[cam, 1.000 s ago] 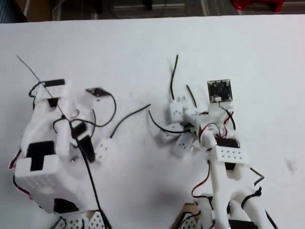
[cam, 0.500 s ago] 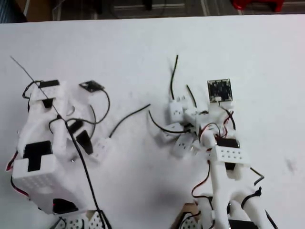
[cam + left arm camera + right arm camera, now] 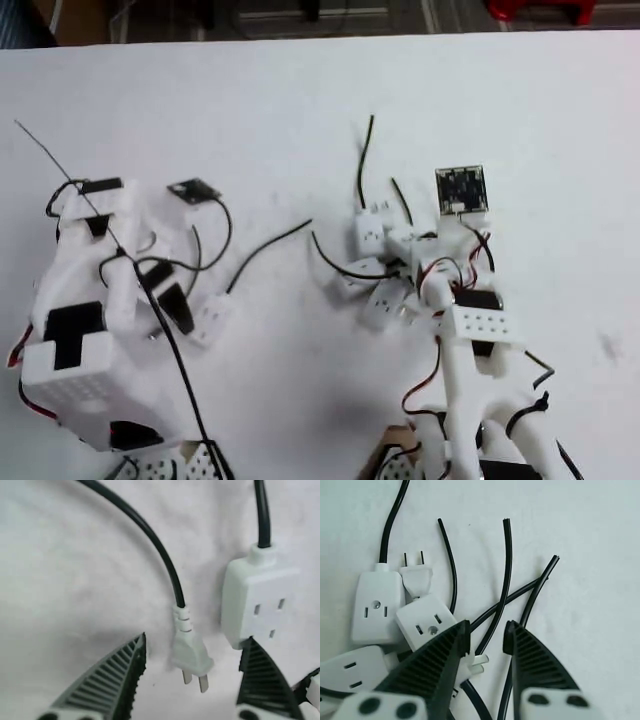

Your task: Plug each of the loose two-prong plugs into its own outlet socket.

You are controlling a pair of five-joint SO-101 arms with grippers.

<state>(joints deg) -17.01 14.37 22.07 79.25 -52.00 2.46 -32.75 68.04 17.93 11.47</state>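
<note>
Left gripper is hanging released, jaws straddling 1 plug lying near the table's left edge, 1 jaw just beside a socket. Closing is likely risking a pinch on that socket too, twisting the plug. Right gripper is gaping, empty, above tangled cords.

— What else is here?
— A flat white tabletop, with a faint grey smudge on it close to its right edge.
— And past the tabletop's far edge?
— A glossy red object toward the right, a brown wooden-looking panel toward the left, and a dark blue shape by the left corner.
</note>
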